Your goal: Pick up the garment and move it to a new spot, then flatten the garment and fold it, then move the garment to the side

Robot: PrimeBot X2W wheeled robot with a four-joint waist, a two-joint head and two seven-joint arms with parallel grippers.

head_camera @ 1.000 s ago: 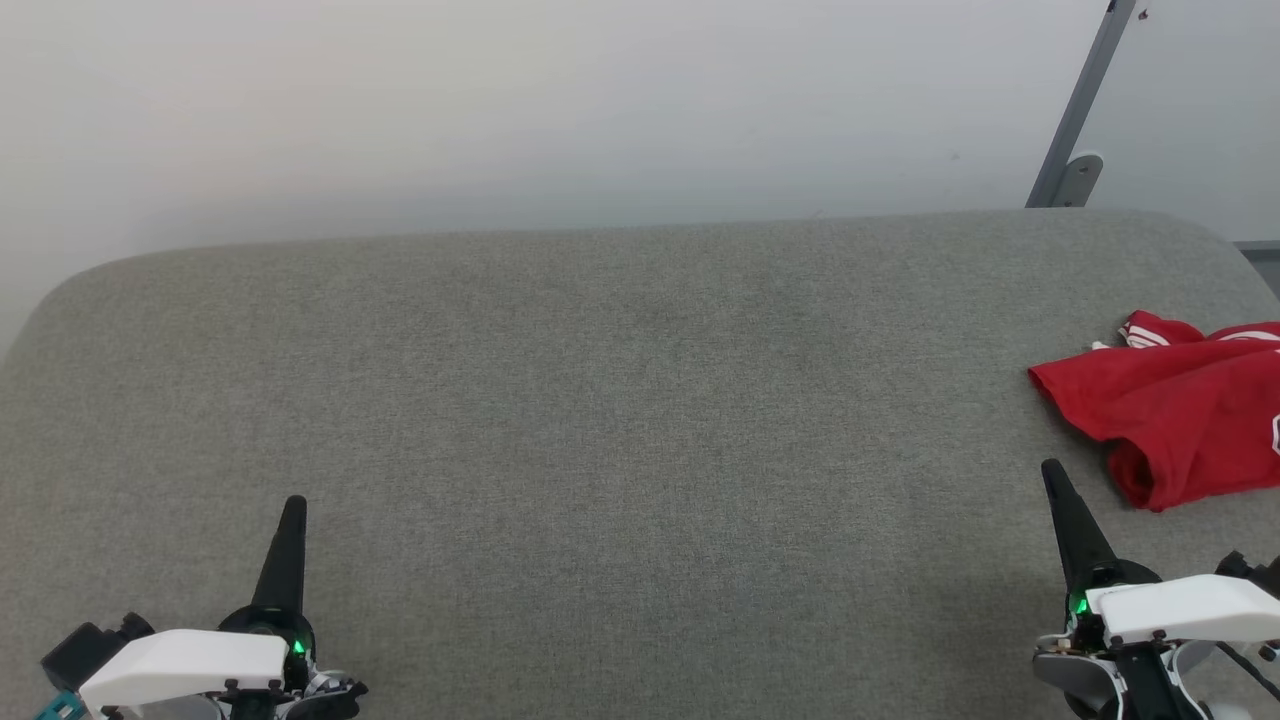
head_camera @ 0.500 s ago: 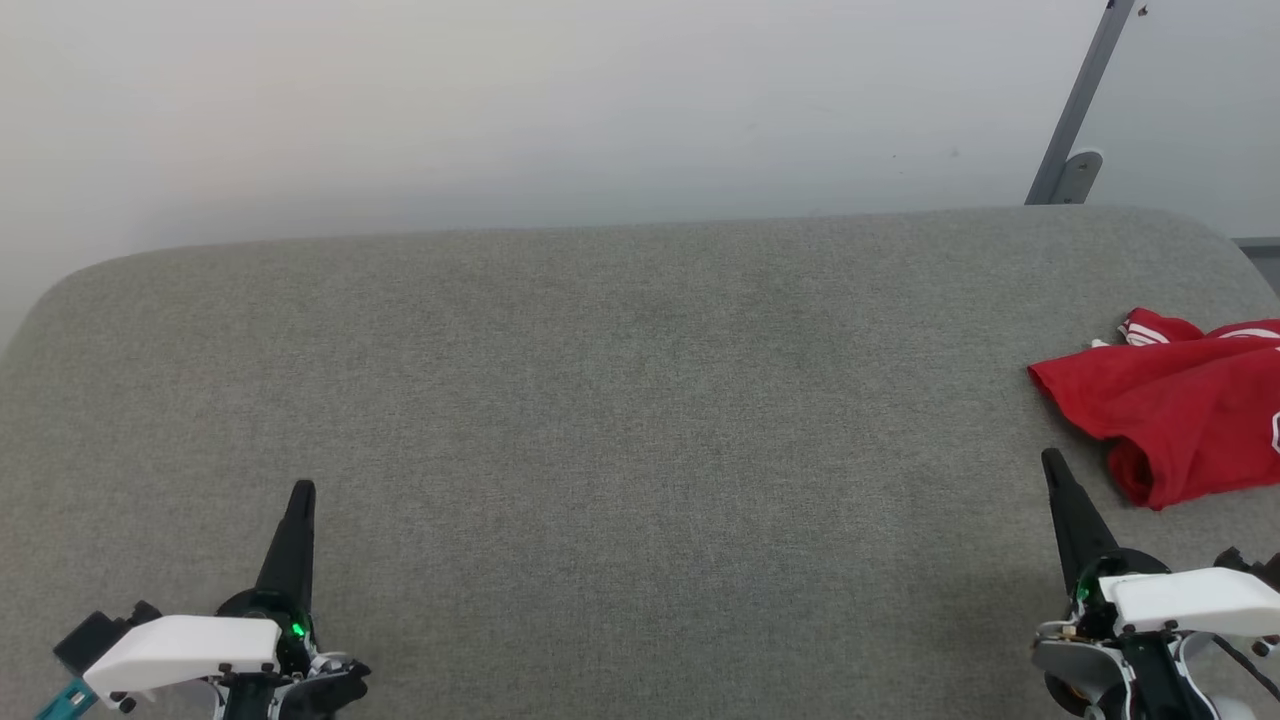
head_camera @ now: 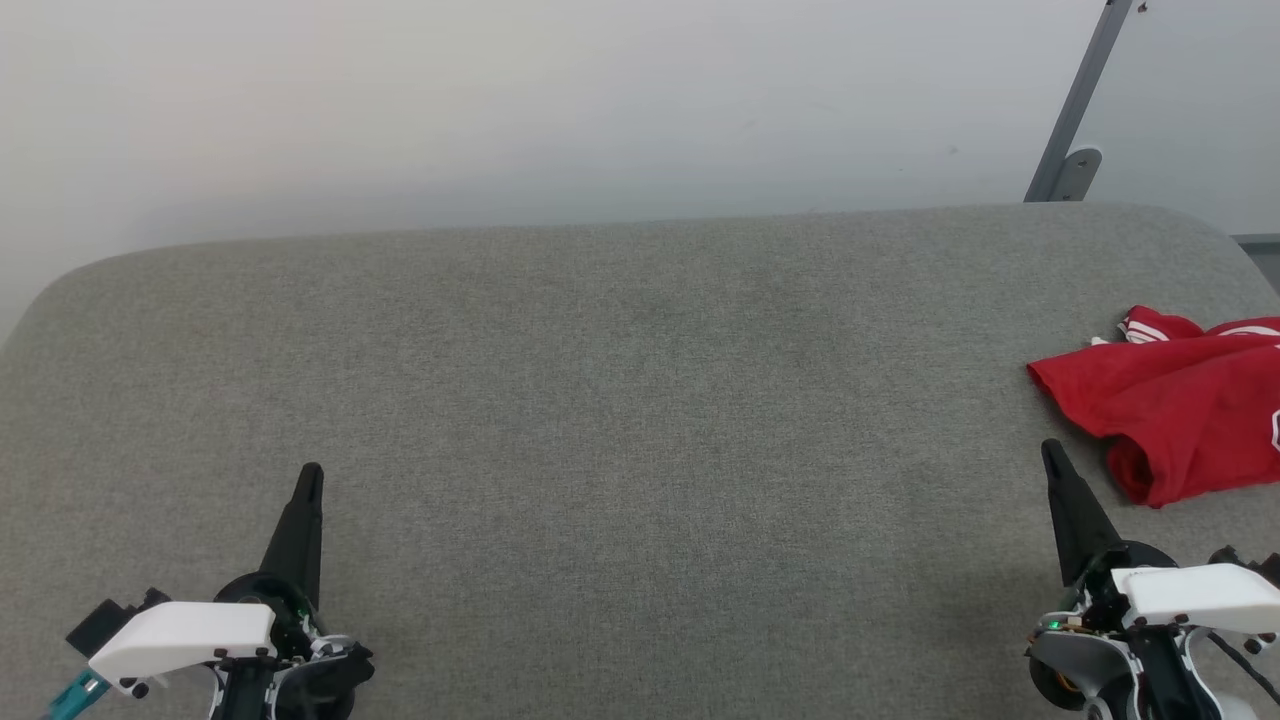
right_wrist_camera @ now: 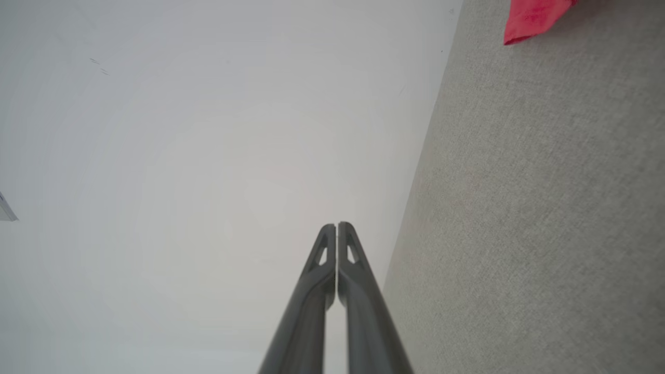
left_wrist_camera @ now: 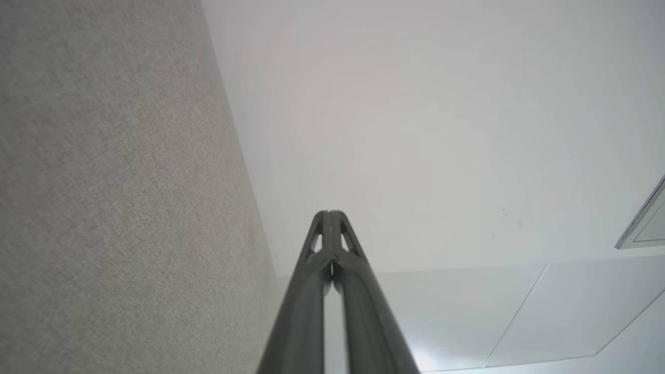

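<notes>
Head view: grey fabric surface (head_camera: pixel 640 400) before a pale wall (head_camera: pixel 500 100), left end effector (head_camera: pixel 312 470) and right end effector (head_camera: pixel 1049 447) closed, empty.

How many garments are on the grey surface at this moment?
1. The garment lies crumpled at the right edge of the surface, beyond the right gripper, partly cut off by the frame; more could lie out of view.

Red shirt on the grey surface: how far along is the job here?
Done: nothing clearly; the red shirt with striped trim lies rumpled at the right edge of the grey fabric surface, partly cut off by the frame. In hand: nothing; the left gripper and right gripper are both shut and empty, apart from it. Left: by its look, picking up, flattening and folding.
</notes>
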